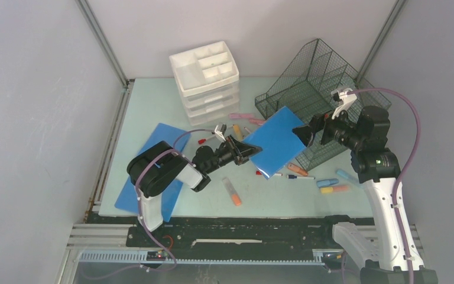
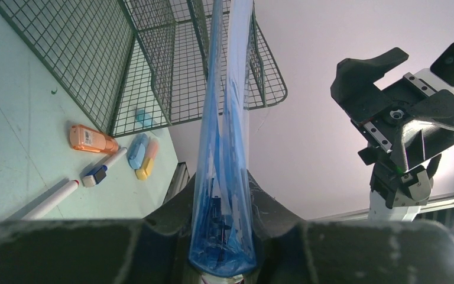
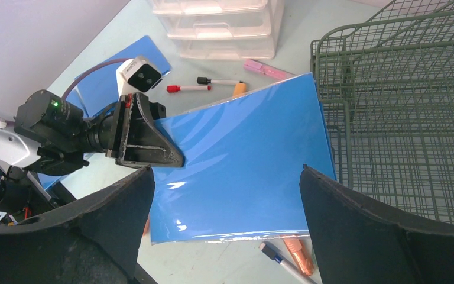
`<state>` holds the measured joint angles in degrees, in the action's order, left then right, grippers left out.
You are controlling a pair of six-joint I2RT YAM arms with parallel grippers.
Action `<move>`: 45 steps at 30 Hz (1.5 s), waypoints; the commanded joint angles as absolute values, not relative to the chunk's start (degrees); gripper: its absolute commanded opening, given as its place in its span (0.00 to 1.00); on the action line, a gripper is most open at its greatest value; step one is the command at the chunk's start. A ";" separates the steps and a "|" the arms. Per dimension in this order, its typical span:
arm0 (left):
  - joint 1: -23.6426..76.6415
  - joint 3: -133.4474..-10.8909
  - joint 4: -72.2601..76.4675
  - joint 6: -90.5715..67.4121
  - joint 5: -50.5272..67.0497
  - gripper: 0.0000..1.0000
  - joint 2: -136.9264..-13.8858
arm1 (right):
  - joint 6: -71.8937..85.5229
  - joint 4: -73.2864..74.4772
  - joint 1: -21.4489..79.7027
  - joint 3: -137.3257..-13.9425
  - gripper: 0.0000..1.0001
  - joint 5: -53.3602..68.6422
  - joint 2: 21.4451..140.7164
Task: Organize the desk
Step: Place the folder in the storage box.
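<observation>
Blue folder [image 1: 275, 142] clamped edge-on in left gripper [image 1: 248, 151] may slip or buckle if right gripper [image 1: 304, 135], jaws apart at its 3 o'clock, bumps it.

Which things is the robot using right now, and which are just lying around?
Busy with: blue folder, pinched in the left fingers; open right fingers, close by; wire tray, probably where it goes.
Lying about on the desk: second blue folder, white drawers, orange highlighter, pink highlighter, markers.
</observation>
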<state>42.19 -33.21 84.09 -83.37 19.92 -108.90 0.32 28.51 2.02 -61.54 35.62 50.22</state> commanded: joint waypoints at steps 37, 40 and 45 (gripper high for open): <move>43.51 -32.08 87.37 -83.30 19.74 0.00 -103.73 | 0.33 26.45 2.90 -61.03 1.00 35.53 49.83; 43.51 -31.25 87.37 -83.02 19.61 0.00 -103.17 | 0.28 26.48 2.90 -61.00 1.00 35.52 49.83; 43.51 -29.48 87.36 -82.57 19.35 0.00 -101.84 | 0.26 26.45 2.90 -61.02 1.00 35.52 49.83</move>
<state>43.29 -30.68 84.33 -83.02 19.75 -104.36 0.30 28.05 2.66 -61.12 35.62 50.22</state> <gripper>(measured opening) 0.256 0.993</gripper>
